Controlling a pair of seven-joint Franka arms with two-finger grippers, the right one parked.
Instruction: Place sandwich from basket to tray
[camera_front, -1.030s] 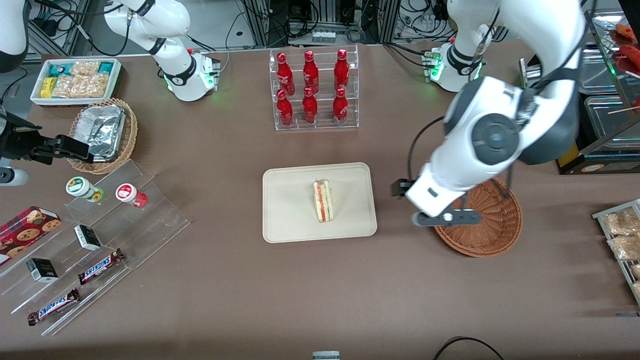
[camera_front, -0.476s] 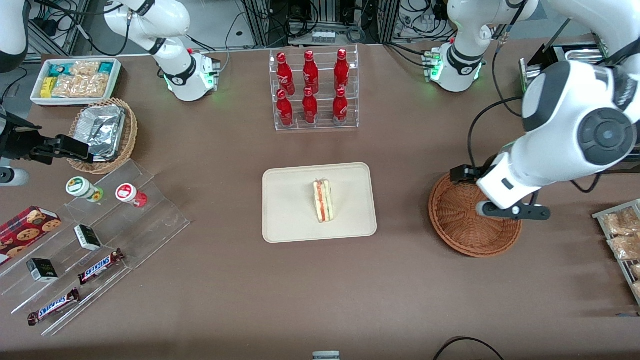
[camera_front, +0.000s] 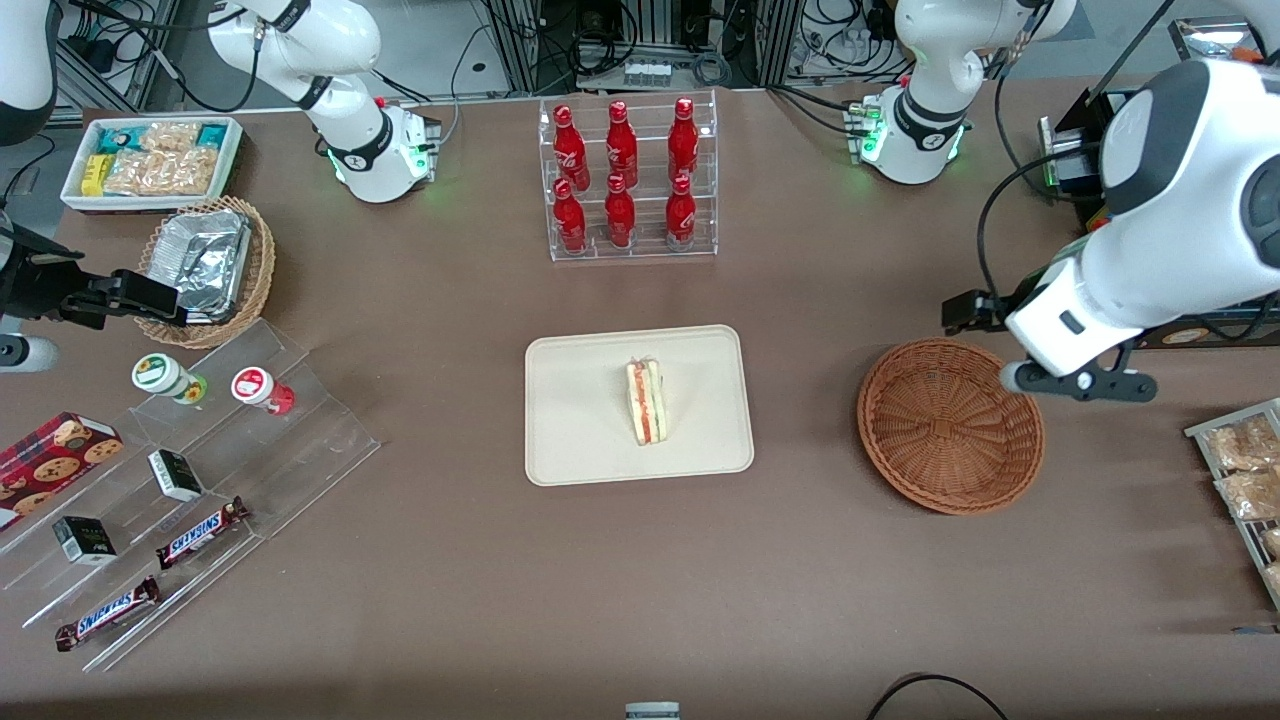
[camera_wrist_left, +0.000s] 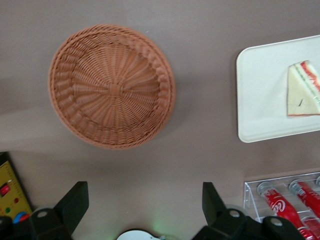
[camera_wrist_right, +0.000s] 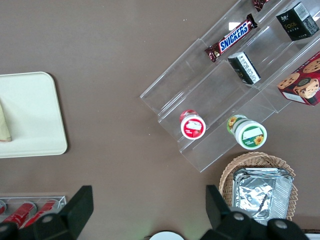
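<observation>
1. The sandwich (camera_front: 646, 402) lay on the tray (camera_front: 580, 440), about mid-tray, resting on its side with the filling edge showing: pale cream bread with a red-orange stripe and a thin green one along it; in the left wrist view (camera_wrist_left: 303, 90) it showed as a triangular wedge with a small dark mark on its flat face
2. The tray was flat, cream-beige, with rounded corners and a low rim, and bare cream surface lay open all around the sandwich
3. The basket (camera_front: 950, 426), round and reddish-brown wicker, sat on the brown tabletop (camera_front: 450, 560) toward the working arm's end, well apart from the tray, with nothing in it
4. The gripper (camera_front: 1075, 383) hung above the tabletop just beside the basket's rim, toward the working arm's end; its fingers (camera_wrist_left: 75, 202) stood spread wide with nothing between them
5. Readable writing: two bars (camera_front: 200, 532) marked "SNICKERS" lay on a clear stepped stand (camera_front: 300, 440) toward the parked arm's end
6. Six red bottles (camera_front: 620, 170) with white script stood in a clear rack farther from the front camera than the tray
7. A broad stretch of bare tabletop lay between tray and basket, and nearer the front camera than both
</observation>
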